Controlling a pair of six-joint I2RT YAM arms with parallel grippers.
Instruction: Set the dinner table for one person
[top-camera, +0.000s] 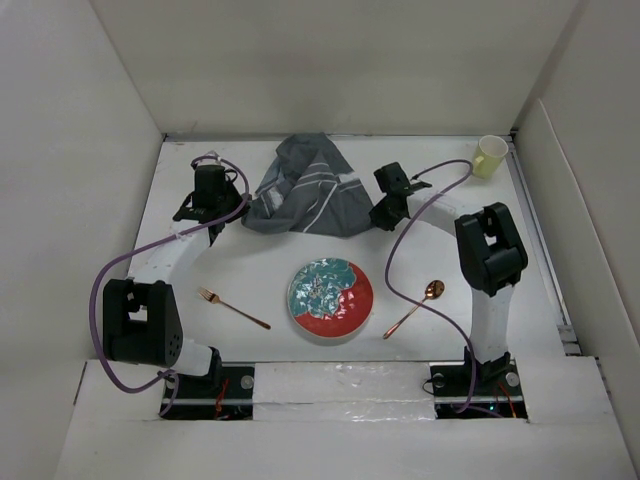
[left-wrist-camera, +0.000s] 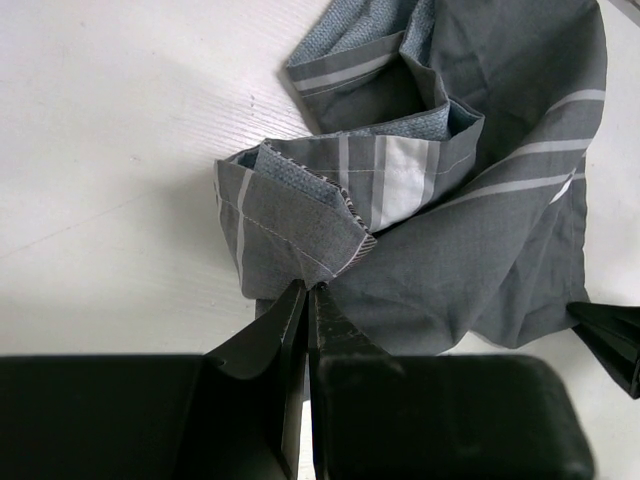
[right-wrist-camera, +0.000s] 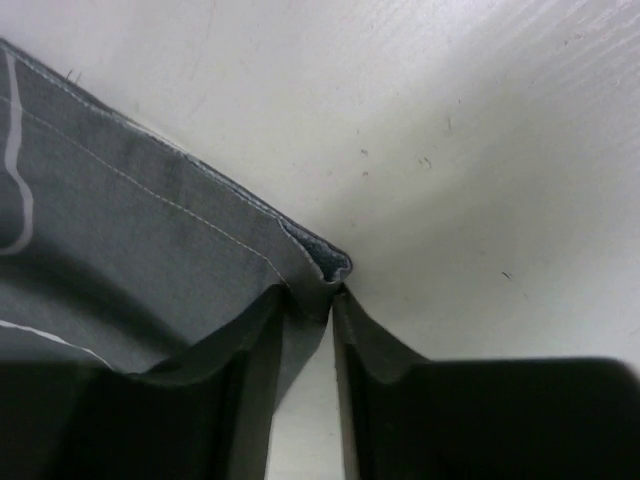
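The white dinner table (top-camera: 250, 270) holds a crumpled dark grey striped placemat (top-camera: 306, 190) at the back middle. My left gripper (top-camera: 236, 215) is shut on the placemat's left corner (left-wrist-camera: 300, 255), the fold pinched between the closed jaws. My right gripper (top-camera: 378, 222) is closing on the placemat's right corner (right-wrist-camera: 318, 262). A red and teal plate (top-camera: 330, 298) sits at the front middle. A copper fork (top-camera: 233, 308) lies left of it and a copper spoon (top-camera: 415, 307) right of it. A pale yellow cup (top-camera: 488, 156) stands at the back right corner.
White panels (top-camera: 90, 200) wall the table on the left, back and right. Purple cables (top-camera: 110, 290) loop beside both arms. The right gripper's black tip shows at the right edge of the left wrist view (left-wrist-camera: 612, 340).
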